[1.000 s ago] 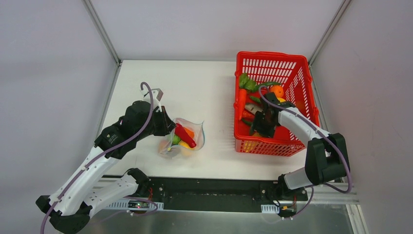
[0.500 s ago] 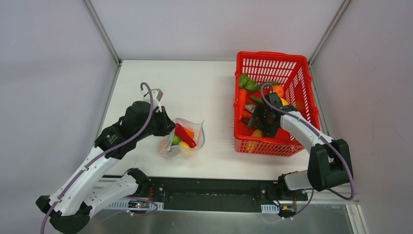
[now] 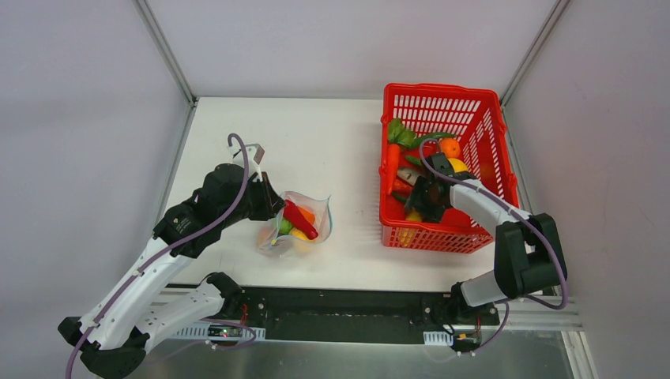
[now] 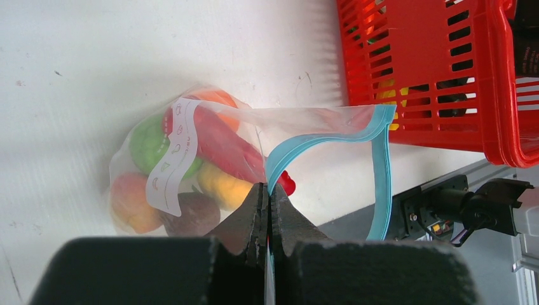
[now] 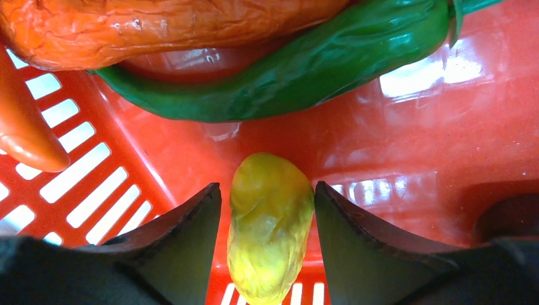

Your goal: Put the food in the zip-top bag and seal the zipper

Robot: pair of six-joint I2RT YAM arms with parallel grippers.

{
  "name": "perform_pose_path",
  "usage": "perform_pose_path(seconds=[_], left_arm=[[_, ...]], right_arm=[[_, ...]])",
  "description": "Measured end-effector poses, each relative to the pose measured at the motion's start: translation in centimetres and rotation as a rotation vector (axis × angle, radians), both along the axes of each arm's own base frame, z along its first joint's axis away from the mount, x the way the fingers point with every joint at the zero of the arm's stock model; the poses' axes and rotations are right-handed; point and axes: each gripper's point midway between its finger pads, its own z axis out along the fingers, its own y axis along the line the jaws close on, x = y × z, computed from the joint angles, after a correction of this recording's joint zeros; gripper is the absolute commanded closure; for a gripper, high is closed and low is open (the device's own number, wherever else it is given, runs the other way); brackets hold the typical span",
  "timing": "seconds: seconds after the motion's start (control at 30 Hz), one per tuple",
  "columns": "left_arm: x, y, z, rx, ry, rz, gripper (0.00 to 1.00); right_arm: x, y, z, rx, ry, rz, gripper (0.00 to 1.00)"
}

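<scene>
On the counter (image 3: 316, 134), left of centre: bag (image 3: 316, 212) lying with its mouth open, part-filled. Inside it are a red pepper (image 4: 222, 143), a green ball (image 4: 147, 143), a yellow lump (image 4: 224, 189), a peach ball (image 4: 130, 204) and a dark one (image 4: 194, 216).

Left end effector (image 4: 267, 189) is pressed together on the bag's edge at the teal zipper (image 4: 380, 171), holding the mouth up and agape. Zipper not sealed.

Basket (image 3: 442, 92), to the right, holds more food: a long orange vegetable (image 5: 159, 25), a green pepper (image 5: 305, 70) and others.

Right end effector (image 5: 267, 190) is down inside the basket, its fingers close on either side of a yellow piece (image 5: 270, 254). They merely flank it, not gripping it yet.

Judgement: loading roughly midway. More pieces are left to carry over, then the seal.
</scene>
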Motion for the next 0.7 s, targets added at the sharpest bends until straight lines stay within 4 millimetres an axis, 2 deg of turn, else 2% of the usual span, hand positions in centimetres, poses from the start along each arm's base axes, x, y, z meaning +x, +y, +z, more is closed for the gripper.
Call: perform_pose_path(seconds=[0.1,0.17,0.3,0.47,0.57,0.7], left_arm=[[0.0,0.0,0.0,0.0,0.0,0.0,1.0],[0.0,0.01,0.0,0.0,0.0,0.0,1.0],[0.0,0.0,0.0,-0.001,0.0,0.0,1.0],[0.0,0.0,-0.01,0.0,0.001,0.001,1.0],[0.0,0.0,-0.01,0.0,0.001,0.001,1.0],[0.0,0.0,-0.01,0.0,0.001,0.001,1.0]], right_arm=[[0.18,0.03,-0.02,0.001,-0.006,0.002,0.24],[0.33,0.1,0.02,0.004,-0.012,0.001,0.24],[0.47,0.3,-0.03,0.012,-0.015,0.01,0.39],[0.19,0.64,-0.49,0.027,0.009,0.023,0.42],[0.01,0.72,-0.84,0.028,0.025,0.031,0.5],[-0.07,0.85,-0.86,0.034,0.028,0.044,0.69]])
